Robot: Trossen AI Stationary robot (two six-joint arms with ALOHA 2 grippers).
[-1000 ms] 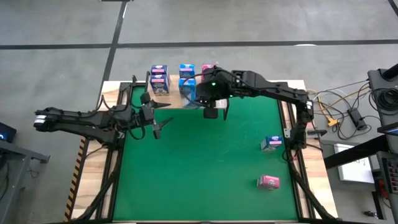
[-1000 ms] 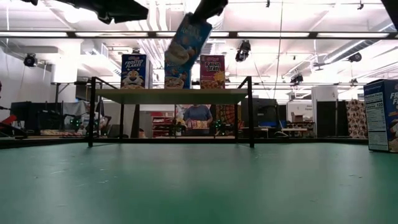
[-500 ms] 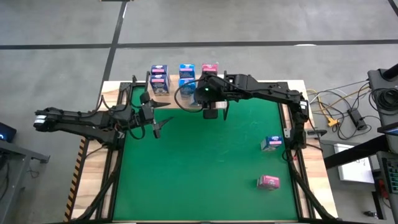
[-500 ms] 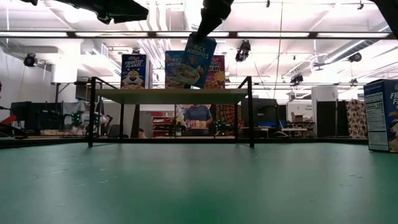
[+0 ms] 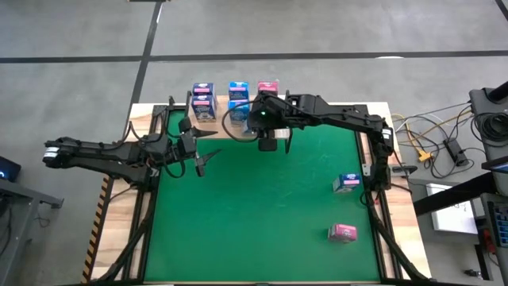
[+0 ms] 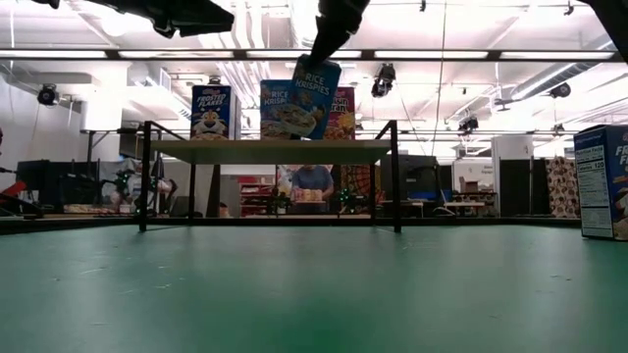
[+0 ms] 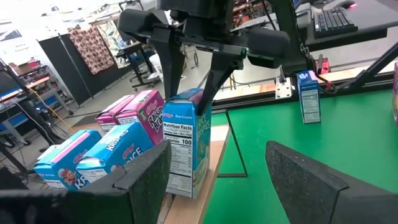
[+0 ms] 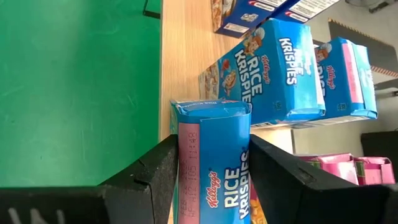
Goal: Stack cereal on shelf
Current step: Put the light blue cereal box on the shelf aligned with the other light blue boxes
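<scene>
The shelf [image 5: 230, 119] [image 6: 270, 150] stands at the mat's far edge. Cereal boxes stand on it in two layers: Frosted Flakes [image 6: 211, 111], Rice Krispies [image 6: 275, 108] and Raisin Bran [image 6: 340, 113]. My right gripper [image 5: 254, 119] [image 7: 193, 93] is shut on a blue Rice Krispies box [image 6: 314, 96] [image 8: 214, 155] at the shelf's near edge, in front of the others. My left gripper [image 5: 208, 159] [image 7: 217, 162] hangs open and empty over the mat, near the shelf's left end. My right gripper pinches the blue box's upper end [image 7: 189, 102] between its two fingers, one on each of two opposite faces. The fingers [image 7: 214, 81] come from above, pointing down. The box stands a little tilted, its bottom [image 7: 186, 190] at the shelf board's near edge.
Two more boxes lie on the green mat [image 5: 254, 222] at the right: a white-blue one [image 5: 347, 183] and a pink one [image 5: 343, 232]. One box shows at the low view's right edge [image 6: 603, 181]. The shelf's black legs [image 6: 394, 176] stand on the mat.
My right gripper has gone down and toward the shelf, a little toward the table's left, carrying the blue box. The box has come down from well above the shelf to the board's near edge and stands less tilted. It has kept still for the last half second.
</scene>
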